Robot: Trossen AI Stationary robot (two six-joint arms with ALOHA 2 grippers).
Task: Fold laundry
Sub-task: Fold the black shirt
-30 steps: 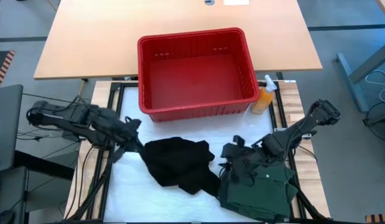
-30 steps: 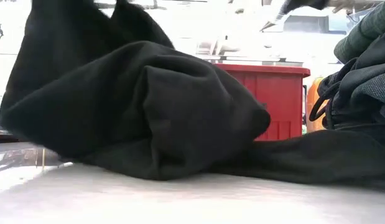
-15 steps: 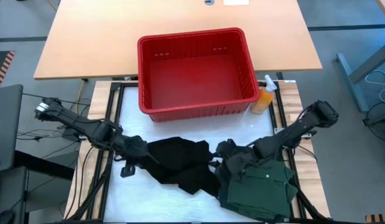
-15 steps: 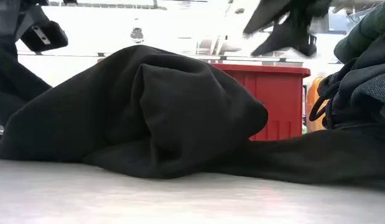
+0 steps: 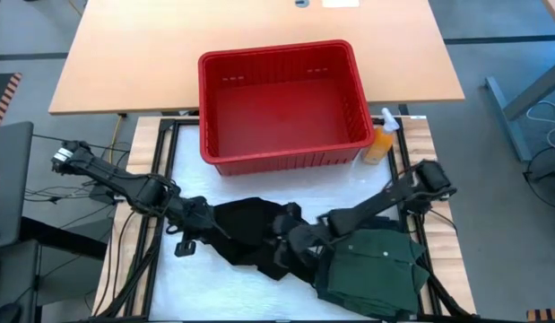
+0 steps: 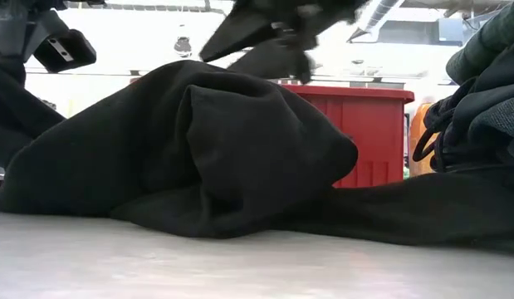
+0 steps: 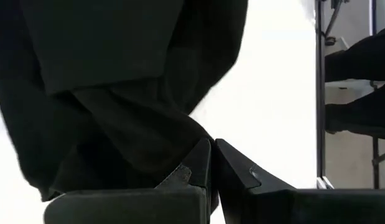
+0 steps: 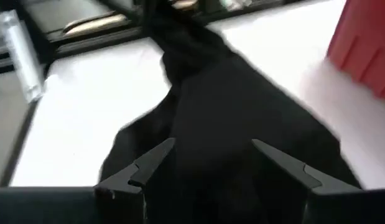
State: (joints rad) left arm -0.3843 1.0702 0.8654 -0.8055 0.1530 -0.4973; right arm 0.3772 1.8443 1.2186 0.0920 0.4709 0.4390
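A black garment lies crumpled on the white table top, a rounded heap in the low view. My left gripper is at its left edge, shut on the cloth. My right gripper is open and hovers above the garment's right part; the low view shows it clear of the heap. A green buttoned shirt lies folded on a pile of clothes at the table's near right, against the black garment. My left gripper pinches the black garment's left edge between its two shut fingers, coming from the table's left and slanting down. One layer or several, I cannot tell. The garment rests on the table, slack.
A red plastic basket stands at the table's far side, with an orange spray bottle by its right corner. Bare white table shows near the left and near edges. Black frame rails run along the table's sides.
My left gripper came down toward the near edge and laid the raised left part of the black garment onto the table, then kept still. My right gripper swung from over the green shirt toward the table's left, ending above the black garment.
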